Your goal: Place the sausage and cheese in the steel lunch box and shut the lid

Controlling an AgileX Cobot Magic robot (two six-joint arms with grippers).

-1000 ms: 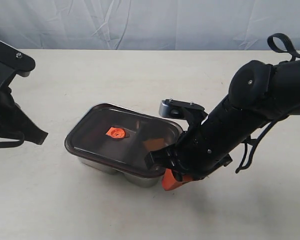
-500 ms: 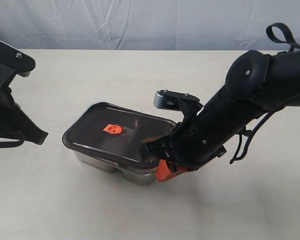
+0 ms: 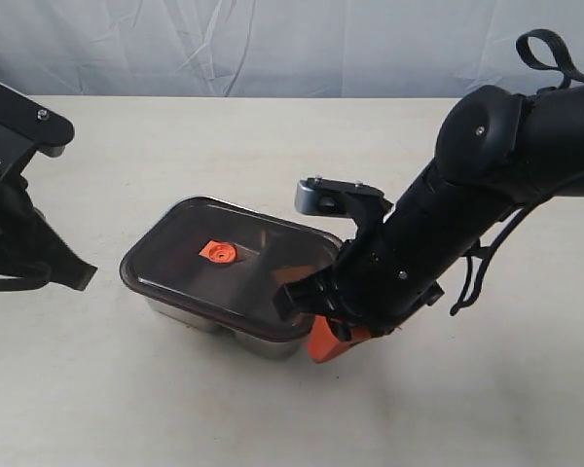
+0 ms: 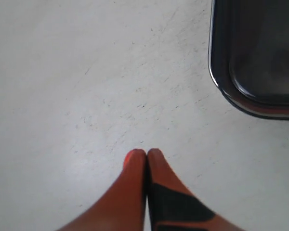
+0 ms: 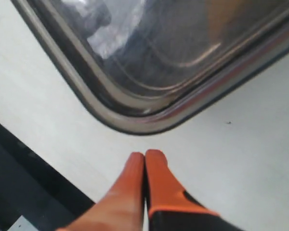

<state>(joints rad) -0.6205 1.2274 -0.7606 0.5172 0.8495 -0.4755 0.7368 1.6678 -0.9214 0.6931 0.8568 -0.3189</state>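
The dark smoky lid (image 3: 243, 282) lies on top of the steel lunch box (image 3: 258, 343), its orange valve tab (image 3: 219, 253) facing up. My right gripper (image 3: 327, 342) is shut and empty, its orange fingertips (image 5: 154, 161) low by the box's near right corner, just off the lid's rounded corner (image 5: 149, 96). Over bare table to the left of the box, my left gripper (image 4: 147, 153) is also shut and empty; the lid's corner (image 4: 250, 62) shows at the edge of its view. The sausage is hidden. A dim orange-brown patch (image 5: 231, 17) under the lid may be the cheese.
The box stands on a pale tabletop (image 3: 175, 409) with a wrinkled white backdrop (image 3: 273, 44) behind. The bulky black right arm (image 3: 467, 204) reaches over the table right of the box. The left arm's black body (image 3: 15, 224) hangs at the left edge.
The right gripper has moved a little left and up against the box's corner. Lid and box have shifted slightly left, and the lid sits flatter on the box.
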